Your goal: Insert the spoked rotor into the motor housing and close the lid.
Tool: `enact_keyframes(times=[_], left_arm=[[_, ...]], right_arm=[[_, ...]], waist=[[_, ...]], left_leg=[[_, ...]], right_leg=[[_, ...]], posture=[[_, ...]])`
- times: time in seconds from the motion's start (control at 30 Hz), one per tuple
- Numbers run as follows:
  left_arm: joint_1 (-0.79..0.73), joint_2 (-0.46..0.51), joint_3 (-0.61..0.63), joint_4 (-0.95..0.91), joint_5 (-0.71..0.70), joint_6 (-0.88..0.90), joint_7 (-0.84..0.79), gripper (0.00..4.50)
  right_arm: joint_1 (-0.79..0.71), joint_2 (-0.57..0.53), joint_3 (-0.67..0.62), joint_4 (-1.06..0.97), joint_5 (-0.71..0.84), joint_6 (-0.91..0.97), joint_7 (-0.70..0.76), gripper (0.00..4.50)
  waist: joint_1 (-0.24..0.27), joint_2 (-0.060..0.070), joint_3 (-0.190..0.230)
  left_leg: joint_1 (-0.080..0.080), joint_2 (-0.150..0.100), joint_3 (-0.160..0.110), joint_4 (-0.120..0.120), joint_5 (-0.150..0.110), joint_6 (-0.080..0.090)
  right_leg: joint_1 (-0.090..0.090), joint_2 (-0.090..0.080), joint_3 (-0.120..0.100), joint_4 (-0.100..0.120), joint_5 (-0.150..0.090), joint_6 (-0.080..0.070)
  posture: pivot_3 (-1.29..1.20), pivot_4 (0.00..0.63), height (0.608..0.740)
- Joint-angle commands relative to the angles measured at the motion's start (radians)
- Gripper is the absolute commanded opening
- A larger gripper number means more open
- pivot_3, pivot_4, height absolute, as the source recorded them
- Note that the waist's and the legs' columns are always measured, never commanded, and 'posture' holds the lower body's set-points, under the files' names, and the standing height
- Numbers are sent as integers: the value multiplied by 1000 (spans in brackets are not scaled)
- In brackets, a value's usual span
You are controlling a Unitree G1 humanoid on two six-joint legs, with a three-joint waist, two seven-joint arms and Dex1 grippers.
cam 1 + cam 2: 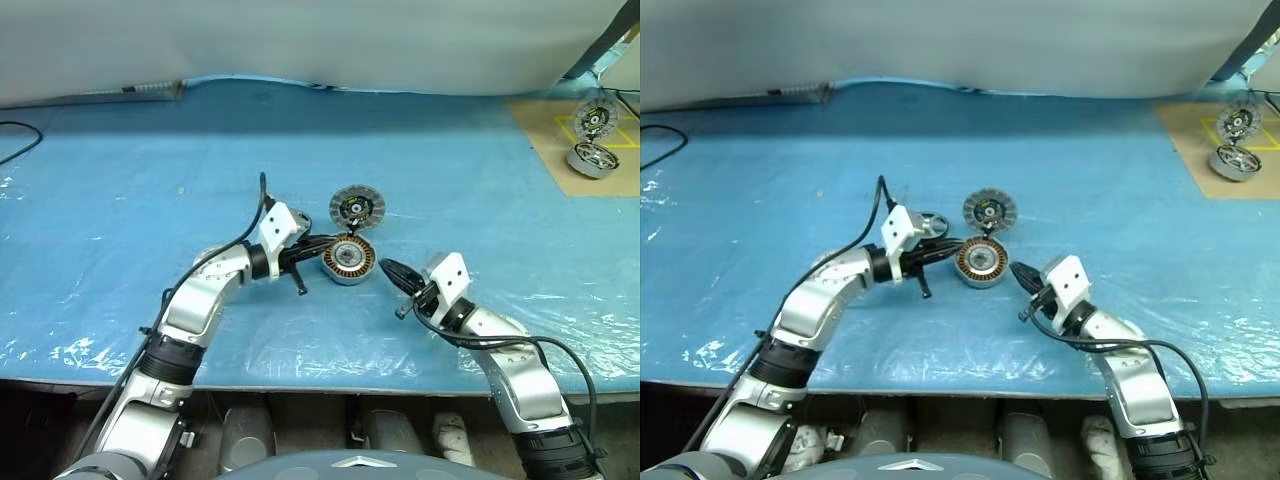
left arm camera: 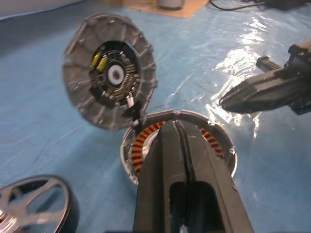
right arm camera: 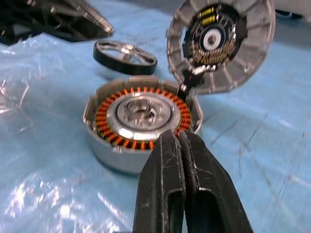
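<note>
Right tool (image 3: 181, 141) pinched empty | left tool (image 2: 179, 131) likewise | right wrist: spoked rotor (image 3: 125, 57) behind motor housing (image 3: 141, 124)

Upright lid (image 3: 221, 41) behind motor housing (image 3: 141, 121), spoked rotor (image 3: 125, 56) beside; near side free.

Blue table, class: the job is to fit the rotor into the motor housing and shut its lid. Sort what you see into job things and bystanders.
Job things:
- spoked rotor, lying loose beside the housing
- motor housing, open, copper windings showing
- lid, hinged up

Bystanders:
- shiny spoked unit on the far brown mat
- black cable at the table's edge
</note>
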Motion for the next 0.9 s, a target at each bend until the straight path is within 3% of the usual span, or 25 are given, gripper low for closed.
enact_keyframes(times=[0.03, 0.3, 0.6, 0.9], left_arm=[[63, 24, 35, -92, -44, -44, -14, 0], [212, 43, 60, -125, -59, -131, 7, 0], [259, -6, 30, 4, 17, -348, 59, 0], [265, -35, 22, 92, 8, -429, 47, 0]], right_arm=[[-37, -11, -4, -97, 24, 118, -29, 16], [-202, -37, 39, -188, 89, 478, -34, 16], [-317, -66, 141, -139, 34, 624, -59, 16], [-376, -35, 183, -104, 25, 675, -77, 16]], waist=[[0, 0, 0], [0, 1, 0], [0, 1, 0], [0, 1, 0]], left_leg=[[0, 0, 0, 0, 0, 0], [1, 0, 0, 0, 0, 0], [1, 1, 0, -1, 0, -1], [2, 1, 0, 1, 0, -1]], right_leg=[[0, 0, 0, 0, 0, 0], [0, 0, 0, 0, 0, 0], [0, 1, 0, 0, 0, 0], [0, 1, 1, 2, 0, 0]], posture=[[0, 150, 740], [0, 150, 740], [0, 150, 740], [0, 150, 740]])
